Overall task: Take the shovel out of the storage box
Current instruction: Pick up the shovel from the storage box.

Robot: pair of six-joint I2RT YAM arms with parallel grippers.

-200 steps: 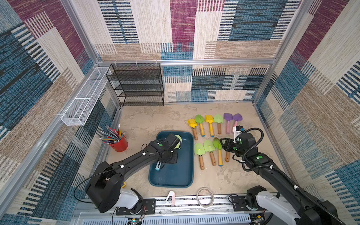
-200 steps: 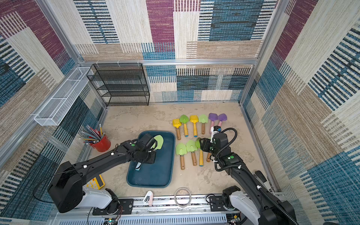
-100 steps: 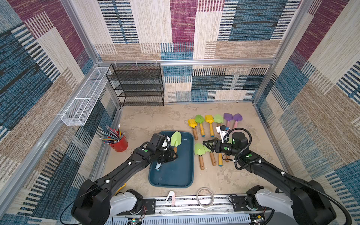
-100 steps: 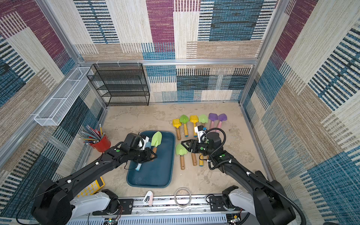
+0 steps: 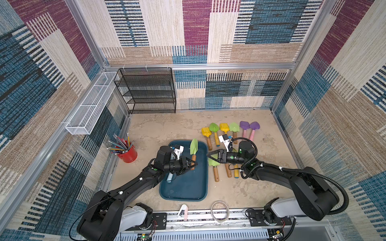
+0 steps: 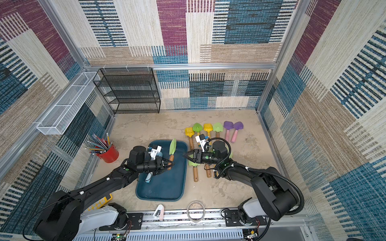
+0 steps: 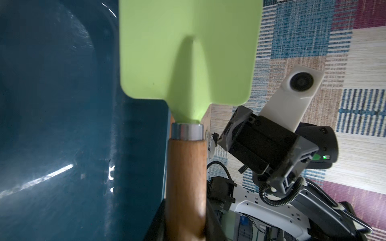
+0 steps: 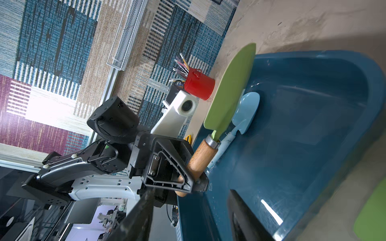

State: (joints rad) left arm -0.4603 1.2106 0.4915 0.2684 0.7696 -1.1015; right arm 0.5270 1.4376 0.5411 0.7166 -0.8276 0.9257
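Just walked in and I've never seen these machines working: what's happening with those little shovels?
The left gripper is clamped on the wooden handle of the green shovel and holds it lifted over the storage box, blade toward the back wall. The right gripper hangs open at the box's right edge, facing it, holding nothing. A light-blue shovel lies in the box under the left arm, and other shovels lie in rows on the table beside the box.
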